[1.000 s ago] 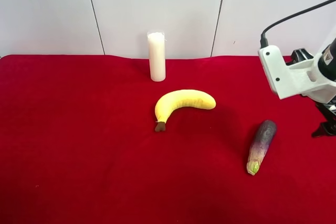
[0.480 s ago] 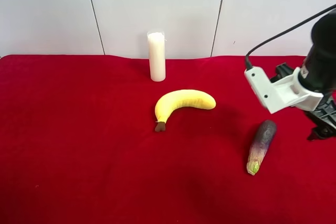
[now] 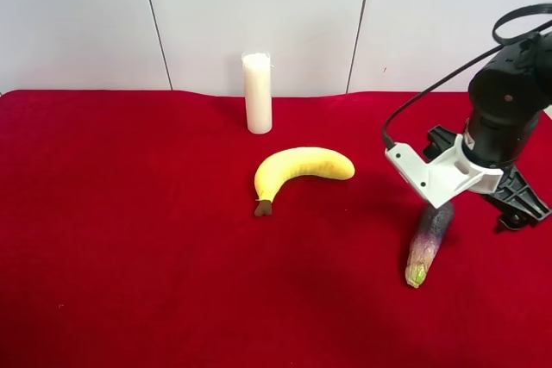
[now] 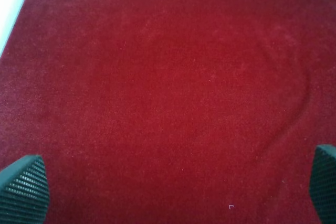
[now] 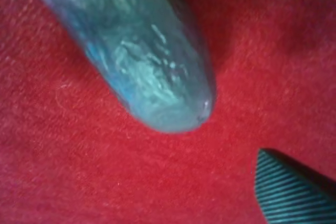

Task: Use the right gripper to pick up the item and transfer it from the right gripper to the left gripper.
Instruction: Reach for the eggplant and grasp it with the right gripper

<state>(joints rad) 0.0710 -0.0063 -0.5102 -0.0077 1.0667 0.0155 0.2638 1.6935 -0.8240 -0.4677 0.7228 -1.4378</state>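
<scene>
Both sets of jaws stand apart, and the right gripper (image 3: 473, 185) has swung in low over the dark end of the eggplant (image 3: 429, 243), which lies on the red cloth (image 3: 129, 239) apart from the banana (image 3: 297, 170), so a grasp looks near; the left gripper (image 4: 173, 187) holds nothing.

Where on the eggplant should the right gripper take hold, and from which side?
Grip the eggplant at its thick dark-purple mid-body, from above, jaws spanning its narrow width. It lies flat on the red cloth and tapers toward the green stem tip, where a grip might slip.
</scene>
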